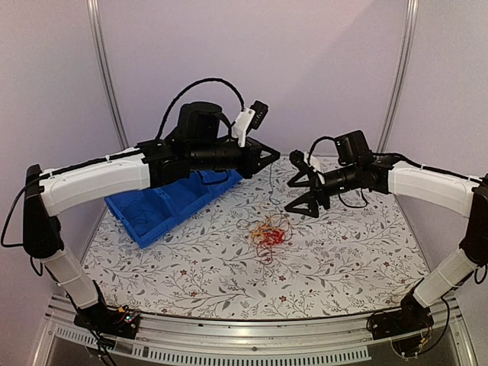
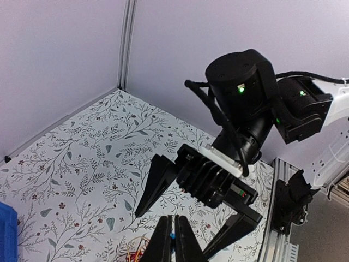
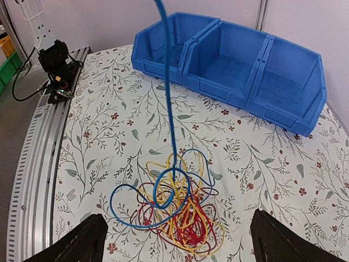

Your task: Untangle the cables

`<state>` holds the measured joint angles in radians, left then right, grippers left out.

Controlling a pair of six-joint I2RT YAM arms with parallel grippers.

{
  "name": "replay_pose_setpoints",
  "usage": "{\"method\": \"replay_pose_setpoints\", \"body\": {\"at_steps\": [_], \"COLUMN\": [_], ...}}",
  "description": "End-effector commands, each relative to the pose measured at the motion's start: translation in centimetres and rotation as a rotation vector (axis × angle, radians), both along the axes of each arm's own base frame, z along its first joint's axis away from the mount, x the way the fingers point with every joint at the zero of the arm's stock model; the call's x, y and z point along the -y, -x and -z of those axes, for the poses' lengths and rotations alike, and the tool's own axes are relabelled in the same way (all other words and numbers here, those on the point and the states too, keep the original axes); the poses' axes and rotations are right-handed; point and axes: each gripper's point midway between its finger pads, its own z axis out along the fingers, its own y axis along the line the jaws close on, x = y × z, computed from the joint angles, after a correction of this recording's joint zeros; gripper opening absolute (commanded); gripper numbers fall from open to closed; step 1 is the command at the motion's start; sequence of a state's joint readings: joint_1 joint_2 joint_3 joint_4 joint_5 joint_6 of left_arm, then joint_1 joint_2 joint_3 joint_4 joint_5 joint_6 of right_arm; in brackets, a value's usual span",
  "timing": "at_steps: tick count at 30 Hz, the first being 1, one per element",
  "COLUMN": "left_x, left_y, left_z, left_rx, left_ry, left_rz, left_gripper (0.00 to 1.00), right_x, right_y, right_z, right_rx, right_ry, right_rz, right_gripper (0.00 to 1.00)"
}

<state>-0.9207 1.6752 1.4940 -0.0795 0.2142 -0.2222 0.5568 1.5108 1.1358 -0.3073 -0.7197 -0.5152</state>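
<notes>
**A:** Though hardly begun by the look of it, how far along with untangling the cables (image 3: 182, 210)?

**B:** Early, at a guess. Just one blue cable (image 3: 170, 109) drawn up taut out of the heap, and not yet free: looped at its lower end through the red and yellow strands. Everything else left to do.

**A:** Held by what?

**B:** Pinched in the left fingers (image 2: 162, 243), closed tight on the blue strand and raised high over the table (image 3: 109, 136). Running almost straight down from those fingers into the clump below.

**A:** And the right fingers (image 3: 76, 243)?

**B:** Spread wide, gripping nothing. Hovering well above the table, with the clump between the two tips and ahead of them. Not touching it, as far as can be seen.

**A:** Look of the clump itself?

**B:** Thin, springy wires in loose overlapping loops. Red densest, nearest the right fingers; orange-yellow threaded all through; wide blue loops across them. Possibly a dark strand too, but too fine to be sure.

**A:** Anything sorted away?

**B:** Cannot tell. Blue bin (image 3: 229, 71) beyond the clump from the right fingers, well apart from it, with three compartments and contents unclear.
</notes>
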Motion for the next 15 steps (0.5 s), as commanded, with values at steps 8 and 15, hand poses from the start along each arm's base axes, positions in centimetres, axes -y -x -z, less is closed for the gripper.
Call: {"method": "replay_pose_setpoints", "body": {"at_steps": [8, 15], "left_x": [-0.5, -1.0], "left_y": [0.9, 1.8], "left_z": [-8.0, -13.8], "left_rx": [0.025, 0.077], "left_ry": [0.178, 0.274], "left_rz": [0.019, 0.048], "left_gripper": [0.0, 0.0], "right_x": [-4.0, -5.6], "right_y": [0.2, 0.2], "right_z": [1.3, 5.0], "right_rx": [-0.114, -0.281], "right_ry": [-0.097, -0.119], "right_rz": [-0.085, -0.151], "right_gripper": [0.91, 0.57]}}
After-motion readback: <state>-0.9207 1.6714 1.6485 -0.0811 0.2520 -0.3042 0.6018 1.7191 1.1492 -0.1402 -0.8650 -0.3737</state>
